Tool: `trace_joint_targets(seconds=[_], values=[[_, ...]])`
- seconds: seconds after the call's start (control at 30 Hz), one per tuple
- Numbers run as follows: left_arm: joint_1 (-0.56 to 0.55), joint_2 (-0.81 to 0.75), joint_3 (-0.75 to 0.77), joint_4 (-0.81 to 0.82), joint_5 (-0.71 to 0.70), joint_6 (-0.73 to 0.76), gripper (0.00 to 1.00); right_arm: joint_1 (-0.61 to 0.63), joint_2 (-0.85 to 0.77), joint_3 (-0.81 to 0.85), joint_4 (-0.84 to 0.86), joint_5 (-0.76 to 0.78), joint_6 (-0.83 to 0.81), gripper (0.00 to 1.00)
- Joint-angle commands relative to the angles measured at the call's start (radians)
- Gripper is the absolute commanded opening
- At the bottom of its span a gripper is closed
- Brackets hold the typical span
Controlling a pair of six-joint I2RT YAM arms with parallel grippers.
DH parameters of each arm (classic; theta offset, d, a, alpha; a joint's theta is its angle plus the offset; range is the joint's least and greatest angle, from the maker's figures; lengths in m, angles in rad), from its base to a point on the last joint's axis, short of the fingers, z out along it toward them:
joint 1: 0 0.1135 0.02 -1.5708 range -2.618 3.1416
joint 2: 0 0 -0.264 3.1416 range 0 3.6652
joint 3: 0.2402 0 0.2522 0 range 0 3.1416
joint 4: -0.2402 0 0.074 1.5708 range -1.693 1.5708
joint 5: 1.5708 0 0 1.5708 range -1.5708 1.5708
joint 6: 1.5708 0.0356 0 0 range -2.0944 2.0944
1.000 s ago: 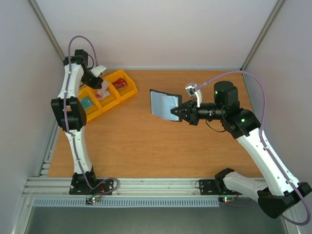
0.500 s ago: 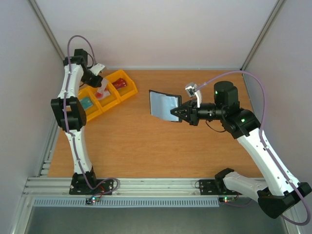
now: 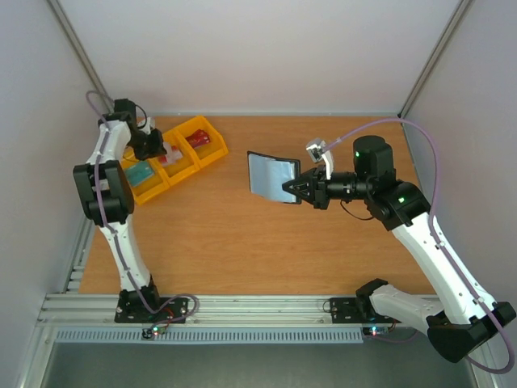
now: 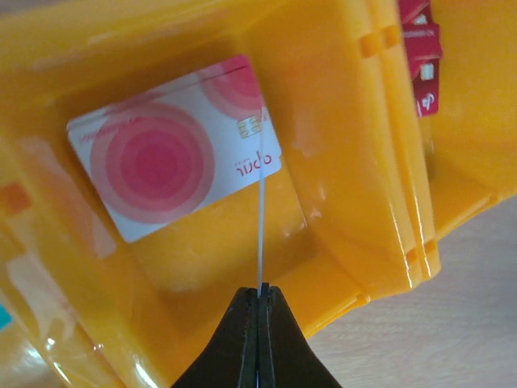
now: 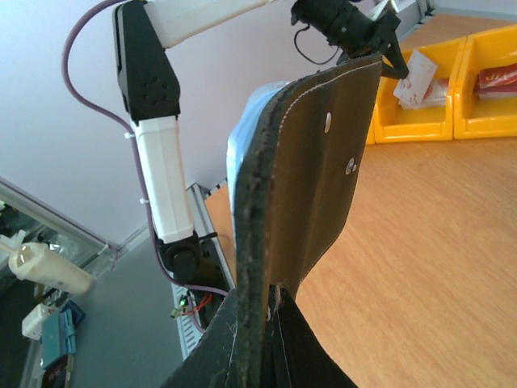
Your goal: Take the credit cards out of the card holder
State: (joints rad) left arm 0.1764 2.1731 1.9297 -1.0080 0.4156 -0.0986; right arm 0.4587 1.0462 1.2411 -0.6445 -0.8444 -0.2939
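Observation:
My right gripper point(image 3: 291, 191) is shut on the lower edge of the card holder point(image 3: 271, 173), which hangs open above the table. In the right wrist view the card holder point(image 5: 311, 162) shows its dark outer side and a strip of blue lining, pinched between the shut jaws of my right gripper point(image 5: 271, 311). My left gripper point(image 4: 259, 293) is shut on a thin pale credit card point(image 4: 262, 234), seen edge-on, low inside the middle yellow bin point(image 4: 339, 186). Another credit card point(image 4: 174, 158), white with pink circles, lies flat on that bin's floor. From above, the left gripper point(image 3: 155, 149) is over the bins.
Three joined yellow bins point(image 3: 212, 150) stand at the table's back left. The right-hand bin holds red cards point(image 3: 201, 139), the left-hand one a teal card point(image 3: 142, 170). Red cards point(image 4: 418, 32) show beyond the bin wall. White walls enclose the table.
The left arm has swung left and lowered, bringing its held card down into the middle bin. The right arm and the card holder have not moved.

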Motion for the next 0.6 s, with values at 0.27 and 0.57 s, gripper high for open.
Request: trace_joint_targets(seconds=[0.27,0.57], values=[[-0.022,-0.111,-0.264,0.302,-0.024,-0.646,0.00,-0.005,-0.013,0.008,0.010,-0.005,0.009,0.01],[-0.030,-0.203,-0.423,0.575,-0.111,-0.865,0.00,-0.005,-0.029,0.014,0.003,0.007,0.023,0.01]])
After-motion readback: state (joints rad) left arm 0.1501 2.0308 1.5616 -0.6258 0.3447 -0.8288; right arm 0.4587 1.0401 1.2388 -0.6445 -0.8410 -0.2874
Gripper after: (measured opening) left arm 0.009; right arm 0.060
